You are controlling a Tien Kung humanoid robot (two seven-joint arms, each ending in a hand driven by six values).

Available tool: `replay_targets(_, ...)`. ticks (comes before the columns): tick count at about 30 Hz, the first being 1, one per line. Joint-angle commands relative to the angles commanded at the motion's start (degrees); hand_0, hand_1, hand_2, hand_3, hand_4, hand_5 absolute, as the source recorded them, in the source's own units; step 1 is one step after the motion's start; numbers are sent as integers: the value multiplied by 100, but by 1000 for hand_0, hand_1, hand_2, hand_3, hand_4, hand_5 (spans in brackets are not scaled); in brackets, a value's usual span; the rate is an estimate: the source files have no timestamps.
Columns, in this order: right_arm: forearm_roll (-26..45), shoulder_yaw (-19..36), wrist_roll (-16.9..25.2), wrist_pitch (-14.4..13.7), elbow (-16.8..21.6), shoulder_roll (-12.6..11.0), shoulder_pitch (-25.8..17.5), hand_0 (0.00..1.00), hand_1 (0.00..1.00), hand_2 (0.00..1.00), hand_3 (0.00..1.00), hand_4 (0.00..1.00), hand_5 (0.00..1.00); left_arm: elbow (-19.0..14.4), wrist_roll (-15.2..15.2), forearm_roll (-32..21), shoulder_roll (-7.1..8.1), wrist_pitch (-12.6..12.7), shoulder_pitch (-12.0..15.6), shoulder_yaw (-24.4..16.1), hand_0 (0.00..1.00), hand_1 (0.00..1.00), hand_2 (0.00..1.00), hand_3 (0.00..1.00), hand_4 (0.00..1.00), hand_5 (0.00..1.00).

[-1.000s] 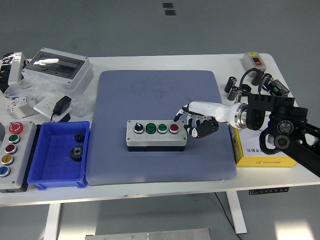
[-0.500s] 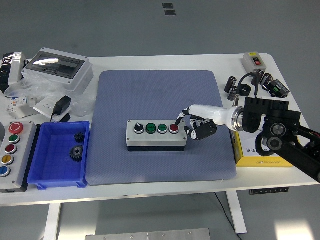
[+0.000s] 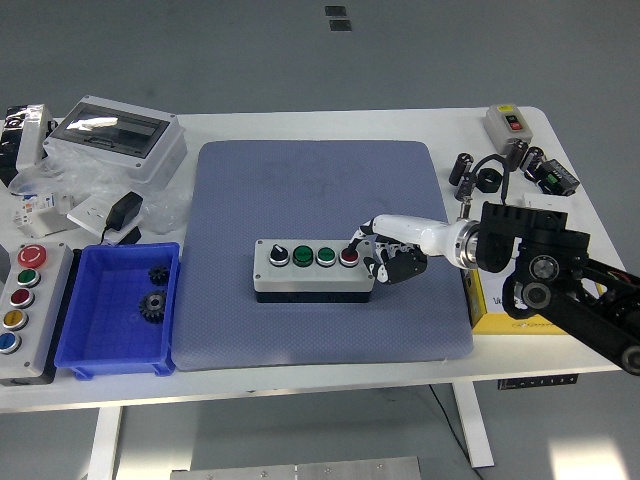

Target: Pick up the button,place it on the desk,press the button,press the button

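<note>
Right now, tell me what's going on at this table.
The robot's right hand reaches in from the right, one fingertip on the red button at the right end of the grey button box. The box sits on the blue mat. The left arm is out of view.

You will find almost nothing legible here. The yellow box (image 3: 520, 312), just right of the blue mat (image 3: 320, 250), carries dark print along its front face beside the robot's forearm, but you cannot make out the characters. The white packets (image 3: 35, 205) left of the mat show small dark markings, too blurred to read. The button box (image 3: 313, 268) on the mat bears no lettering you can read.
</note>
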Motion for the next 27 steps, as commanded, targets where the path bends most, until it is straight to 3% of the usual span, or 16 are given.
replay_targets(17, 29, 80, 133, -138, 144, -66, -34, 2, 102, 198, 744, 234, 81, 0, -14, -40, -4, 6, 5, 37, 616, 509, 515, 590, 626, 133)
replay_targets(27, 18, -221, 91, -141, 34, -14, -46, 2, 101, 198, 742, 237, 82, 0, -25, -67, -8, 5, -5, 68, 616, 509, 515, 590, 627, 134)
